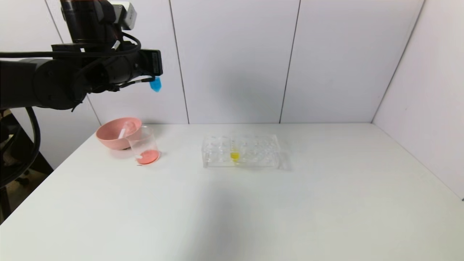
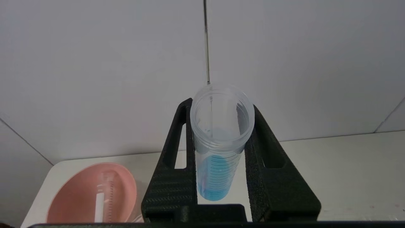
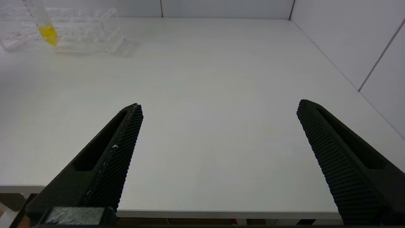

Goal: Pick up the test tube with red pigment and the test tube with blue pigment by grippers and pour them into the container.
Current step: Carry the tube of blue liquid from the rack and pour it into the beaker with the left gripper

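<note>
While the test tube with blue pigment (image 2: pixel 218 152) sits clamped upright in the left claw (image 2: pixel 221 164), high above the worktop (image 1: pixel 253 210), the pour isn't started. The container (image 1: pixel 144 146) already holds red liquid, just beside the pink bowl (image 1: pixel 114 134) with a spent tube inside. Best approach: lower over the container, tip slowly, keep the lip inside the rim. Right claw (image 3: pixel 218 142) hangs apart, idle, low over the worktop's near edge.
</note>
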You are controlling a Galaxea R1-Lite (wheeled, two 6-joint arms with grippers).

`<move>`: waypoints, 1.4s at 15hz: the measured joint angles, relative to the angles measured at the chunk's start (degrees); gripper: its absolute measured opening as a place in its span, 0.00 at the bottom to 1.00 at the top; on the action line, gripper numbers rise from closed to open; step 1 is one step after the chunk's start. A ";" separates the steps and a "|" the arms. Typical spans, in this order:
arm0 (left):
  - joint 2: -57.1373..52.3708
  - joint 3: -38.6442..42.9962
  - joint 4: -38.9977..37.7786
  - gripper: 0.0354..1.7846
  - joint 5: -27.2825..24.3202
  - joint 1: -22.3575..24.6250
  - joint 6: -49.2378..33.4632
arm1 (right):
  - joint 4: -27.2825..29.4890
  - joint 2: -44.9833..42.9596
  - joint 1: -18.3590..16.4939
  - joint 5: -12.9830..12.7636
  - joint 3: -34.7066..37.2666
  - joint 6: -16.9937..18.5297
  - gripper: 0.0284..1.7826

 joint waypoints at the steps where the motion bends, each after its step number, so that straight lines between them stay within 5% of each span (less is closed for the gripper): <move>1: -0.20 0.46 -0.02 0.24 -0.66 1.55 -0.01 | 0.00 0.00 0.02 0.00 0.00 0.00 1.00; 13: -1.87 9.01 -4.92 0.24 -12.82 20.77 -0.48 | -0.02 0.00 0.02 0.00 0.00 0.00 1.00; 21: 0.00 10.11 -4.88 0.24 -14.73 23.13 -0.04 | 0.00 0.00 0.00 0.00 0.00 0.00 1.00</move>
